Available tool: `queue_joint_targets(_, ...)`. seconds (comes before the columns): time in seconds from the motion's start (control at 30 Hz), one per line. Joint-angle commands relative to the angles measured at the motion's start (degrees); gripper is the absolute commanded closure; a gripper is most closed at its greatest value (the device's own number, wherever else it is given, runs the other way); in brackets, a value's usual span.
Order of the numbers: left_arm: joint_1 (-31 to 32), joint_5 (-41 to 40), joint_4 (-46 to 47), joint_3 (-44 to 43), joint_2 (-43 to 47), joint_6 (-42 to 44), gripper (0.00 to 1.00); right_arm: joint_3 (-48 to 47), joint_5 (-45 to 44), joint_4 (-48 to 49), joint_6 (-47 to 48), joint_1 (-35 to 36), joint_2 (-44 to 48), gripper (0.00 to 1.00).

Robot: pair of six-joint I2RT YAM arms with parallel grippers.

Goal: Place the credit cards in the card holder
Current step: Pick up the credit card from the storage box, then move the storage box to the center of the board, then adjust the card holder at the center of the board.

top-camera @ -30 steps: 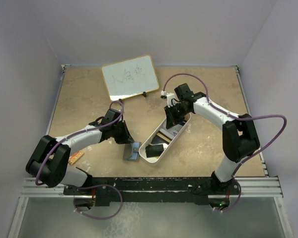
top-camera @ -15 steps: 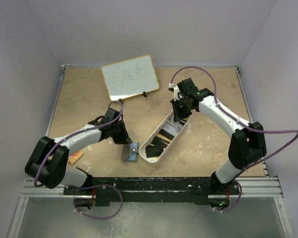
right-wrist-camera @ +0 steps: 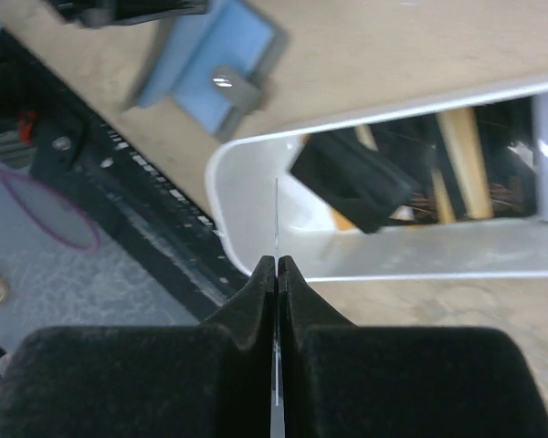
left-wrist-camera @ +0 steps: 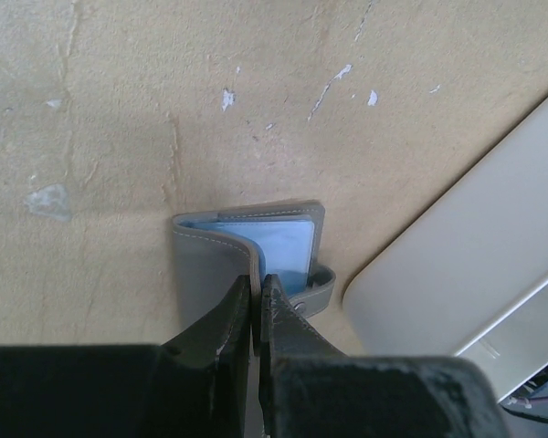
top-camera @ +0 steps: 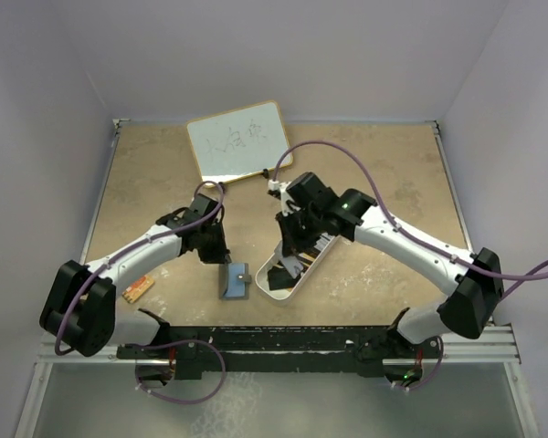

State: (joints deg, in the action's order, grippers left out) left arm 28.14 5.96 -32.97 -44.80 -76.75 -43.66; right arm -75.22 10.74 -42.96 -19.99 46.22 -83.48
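**Both grips closed: one on the holder, one on a card**

One table (top-camera: 146, 182). One whiteboard (top-camera: 238, 140) at its far edge. One long white tray (top-camera: 272, 290) near the middle. One card holder (top-camera: 234, 281) lies open just left of the tray, not touching it. One little orange-brown board (top-camera: 139, 289) far left.

My left gripper (left-wrist-camera: 258, 285): jaws nearly together, clamped on the card holder's grey cover. Only the left wrist view shows the cover curled up off the light blue inside.

My right gripper (right-wrist-camera: 276, 263): jaws together on one thin card (right-wrist-camera: 276, 214), edge-on, over the tray's wall near its rounded end. Like the top external view, the right wrist view shows that card. It also shows the credit cards in the tray: one black card (right-wrist-camera: 352, 178), yellow-orange cards (right-wrist-camera: 461, 164) beneath, number unclear.
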Motion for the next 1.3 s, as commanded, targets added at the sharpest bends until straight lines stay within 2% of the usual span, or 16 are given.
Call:
queue_joint_targets(0.0, -1.04, -0.22, -2.08, -1.68, 1.65, 0.77, 1.00, 1.04, 1.24, 7.20, -9.04, 7.87, 1.09, 1.00)
queue_joint_targets(0.3, -6.38, 5.59, 0.03, 0.12, 1.71, 0.12, 1.00, 4.44, -1.41, 20.26, -15.37, 17.27, -5.54, 1.00)
queue_joint_targets(0.47, -9.26, 10.04, 2.10, 1.20, 0.44, 0.04, 1.00, 4.74, -3.54, 20.15, -15.02, 18.45, -9.93, 1.00)
queue_joint_targets(0.73, -10.79, 17.71, 6.84, 3.17, -1.01, -1.16, 1.00, 4.54, -13.87, 12.24, -12.25, 18.23, -11.78, 1.00)
queue_joint_targets(0.87, -10.74, 23.37, 13.85, 5.99, -1.18, -4.59, 1.00, 5.02, -17.98, 9.92, -11.24, 16.75, -11.94, 1.00)
queue_joint_targets(1.1, -10.25, 27.12, 25.66, 11.11, -1.25, -12.11, 1.00, 6.99, -21.42, 8.98, -9.22, 11.64, -10.84, 1.00)
queue_joint_targets(1.27, -7.66, 28.14, 32.43, 12.05, -2.64, -16.18, 1.00, 7.03, -25.06, 8.08, -7.52, 9.49, -11.58, 1.00)
